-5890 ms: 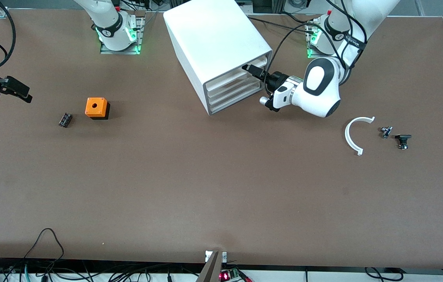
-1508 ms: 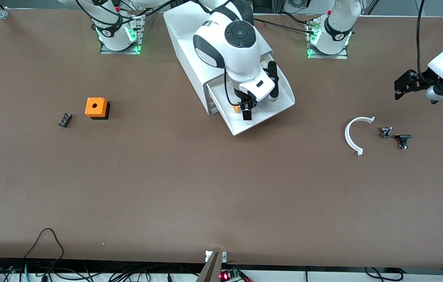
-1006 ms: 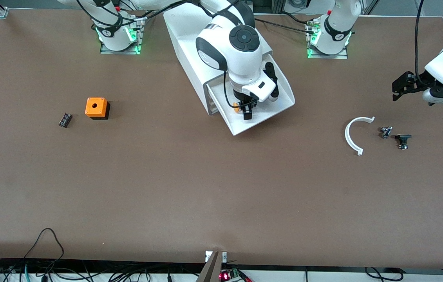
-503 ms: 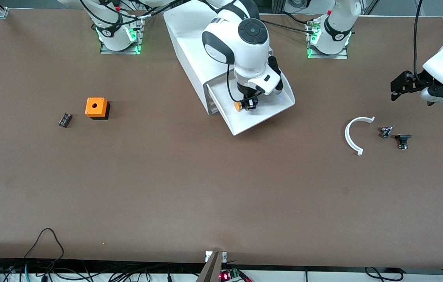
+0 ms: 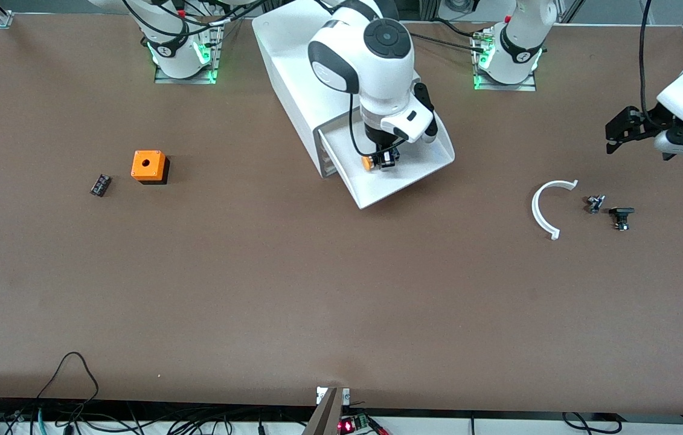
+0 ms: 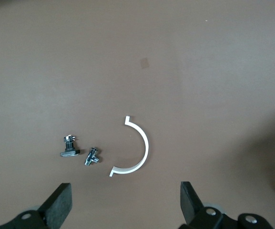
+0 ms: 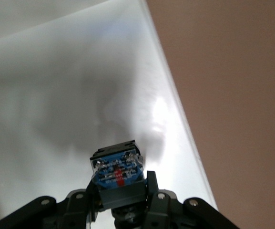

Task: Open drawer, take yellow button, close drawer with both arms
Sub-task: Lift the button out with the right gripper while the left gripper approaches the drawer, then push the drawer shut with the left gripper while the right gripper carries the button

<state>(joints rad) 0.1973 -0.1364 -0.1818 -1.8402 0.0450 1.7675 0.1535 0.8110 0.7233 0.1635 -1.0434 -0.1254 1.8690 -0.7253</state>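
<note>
Over the open drawer (image 5: 404, 175) is where my right gripper (image 5: 381, 161) hangs, fingers clamped on the button (image 5: 368, 162) — orange cap poking out sideways, black body pinched between the pads. From the right wrist view the button (image 7: 117, 172) looks just clear of the drawer floor (image 7: 56, 105), its blue-labelled underside facing the camera. The drawer is the top one of the white cabinet (image 5: 323, 72), pulled well out toward the front camera.

My left gripper (image 5: 625, 128) waits up over the left arm's end of the desk (image 5: 317, 290), fingers spread wide with nothing in them. Below it lie a white curved clip (image 6: 134, 147) and two small black parts (image 6: 79, 150).

What worries me: the grip is on a tiny body, and it looks off-centre with the cap sticking out one side. If I swing away fast it could twist and drop back in — or bounce over the drawer's flared lip onto the desk. Lifting at an angle might also catch the drawer wall and nudge it. And the drawer isn't closed yet, so my left arm coming in while my right is above it risks a bump.
</note>
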